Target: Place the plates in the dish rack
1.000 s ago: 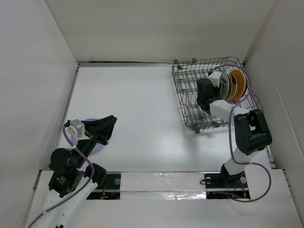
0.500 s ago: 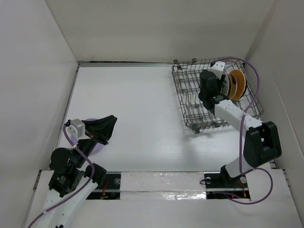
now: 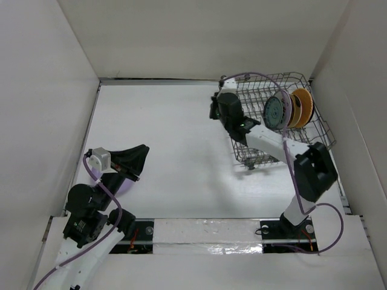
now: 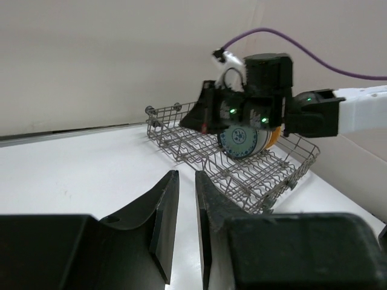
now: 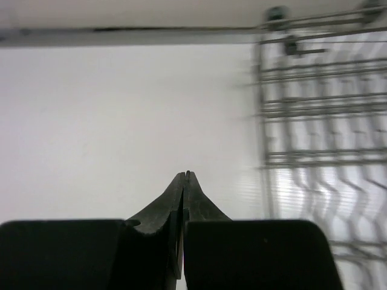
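The dish rack [image 4: 272, 175] stands at the far right of the table [image 3: 169, 133]; four plates stand upright in it, a teal plate [image 3: 274, 112], a white plate [image 3: 286, 109], a dark-patterned yellow plate and an orange plate [image 3: 303, 107]. The right gripper [image 5: 184, 180] hovers at the rack's left edge, jaws closed on nothing; the left gripper [image 4: 186, 176] has its jaws slightly apart, empty, near a lavender plate [image 3: 123, 185] on the table, which is not yet loaded.

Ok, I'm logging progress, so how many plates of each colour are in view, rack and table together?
Teal patterned plate: 1, in the dish rack
Orange plate: 1, in the rack
White-edged plate: 1, between those two
Yellow dark-patterned plate: 1, next to the orange one
Lavender plate: 1, on the table under the left arm
Total: 5 in view
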`<state>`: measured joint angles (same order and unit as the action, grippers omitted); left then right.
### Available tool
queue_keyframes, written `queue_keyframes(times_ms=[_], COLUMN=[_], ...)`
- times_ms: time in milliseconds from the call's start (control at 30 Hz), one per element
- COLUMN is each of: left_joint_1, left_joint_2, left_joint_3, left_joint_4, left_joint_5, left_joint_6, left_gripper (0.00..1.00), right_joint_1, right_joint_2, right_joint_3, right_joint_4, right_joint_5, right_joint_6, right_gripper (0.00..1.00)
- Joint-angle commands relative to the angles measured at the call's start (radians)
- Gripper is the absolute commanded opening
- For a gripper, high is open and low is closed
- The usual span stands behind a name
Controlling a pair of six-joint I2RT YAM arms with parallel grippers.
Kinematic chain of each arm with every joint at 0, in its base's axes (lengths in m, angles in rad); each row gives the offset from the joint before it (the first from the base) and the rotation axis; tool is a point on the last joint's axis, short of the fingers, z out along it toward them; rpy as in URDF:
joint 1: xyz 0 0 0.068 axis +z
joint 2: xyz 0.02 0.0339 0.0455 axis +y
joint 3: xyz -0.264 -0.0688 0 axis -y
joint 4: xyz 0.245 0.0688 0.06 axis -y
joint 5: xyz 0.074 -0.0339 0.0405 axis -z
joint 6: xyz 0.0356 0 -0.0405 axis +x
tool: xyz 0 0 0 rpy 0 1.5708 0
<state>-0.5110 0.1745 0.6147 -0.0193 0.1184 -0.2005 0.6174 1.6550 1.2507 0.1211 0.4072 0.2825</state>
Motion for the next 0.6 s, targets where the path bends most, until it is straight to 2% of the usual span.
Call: queue_keyframes(times_ms=[0,133,167,233,300,400,433,533,567], left_joint_1=[-0.007,-0.007,-0.007,-0.007,-0.007,-0.007,-0.007,-0.007,-0.007], left_joint_2=[0.028,0.051,0.056,0.068,0.086,0.112,0.118,0.151,0.158], left_joint_3=[-0.006,-0.006,-0.006,-0.006,-0.006,-0.004,-0.003,-0.001,0.0], left_joint_4=[0.045,0.039,0.039,0.039,0.036,0.036,0.036,0.036,0.035], left_joint_5=[-0.025,-0.043,-0.049,-0.063,-0.085,-0.086,-0.088,-0.103,-0.105], left_joint_6=[0.004,0.007,0.009,0.012,0.013,0.018,0.018,0.021,0.021], left_gripper=[0.14,0.13,0.13,0.12,0.12,0.12,0.12,0.12,0.12], right_joint_1=[0.109,0.203,0.218,0.267,0.297,0.32,0.32,0.32,0.329], right_joint_2=[0.136,0.322,0.322,0.455,0.511,0.613,0.64,0.729,0.767], right_joint_3=[0.11,0.243,0.271,0.352,0.401,0.496,0.521,0.588,0.62], right_joint_4=[0.06,0.078,0.081,0.081,0.08,0.069,0.068,0.083,0.087], right_joint_5=[-0.194,-0.38,-0.402,-0.473,-0.49,-0.551,-0.589,-0.648,-0.66], right_joint_6=[0.064,0.119,0.119,0.162,0.181,0.237,0.259,0.348,0.362], right_gripper=[0.0,0.0,0.0,0.01,0.04,0.28,0.41,0.59,0.62])
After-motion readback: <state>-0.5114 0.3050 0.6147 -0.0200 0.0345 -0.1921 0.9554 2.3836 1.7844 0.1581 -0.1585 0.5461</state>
